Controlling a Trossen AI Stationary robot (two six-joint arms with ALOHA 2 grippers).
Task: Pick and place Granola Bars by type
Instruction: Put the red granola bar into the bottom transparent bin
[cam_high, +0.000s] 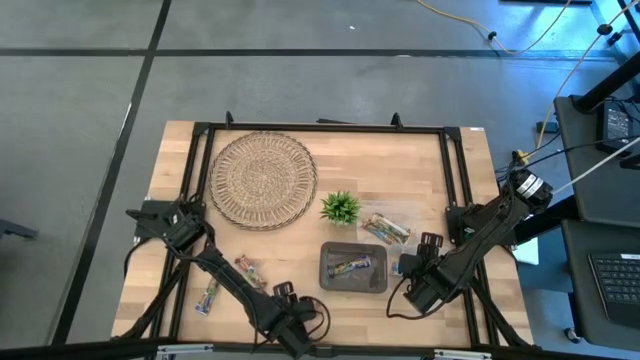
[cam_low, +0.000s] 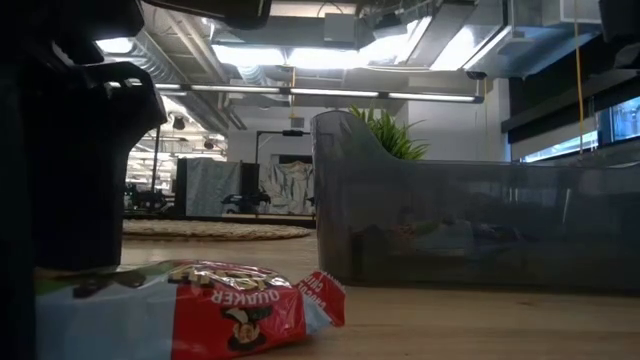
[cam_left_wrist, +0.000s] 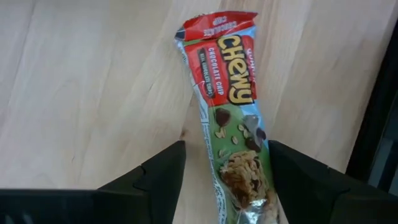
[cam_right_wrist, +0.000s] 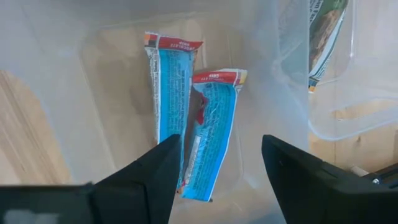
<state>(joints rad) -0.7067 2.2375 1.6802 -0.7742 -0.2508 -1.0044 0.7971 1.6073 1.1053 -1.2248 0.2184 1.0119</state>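
Note:
A red and green Chewy granola bar (cam_left_wrist: 233, 118) lies flat on the wood table near its front edge; it also shows in the low view (cam_low: 225, 300). My left gripper (cam_left_wrist: 227, 152) is open over it, one finger on each side of the bar's near end. In the high view the left gripper (cam_high: 300, 322) hides this bar. Two blue bars (cam_right_wrist: 193, 118) lie on the floor of a clear container. My right gripper (cam_right_wrist: 221, 143) is open and empty over them, to the right of a grey bin.
Two more bars (cam_high: 250, 270) (cam_high: 208, 295) lie on the table left of the bin. Another clear container (cam_high: 388, 226) with bars stands behind the bin, beside a small green plant (cam_high: 341, 207). A round woven mat (cam_high: 262, 178) lies at the far left. A black frame borders the table.

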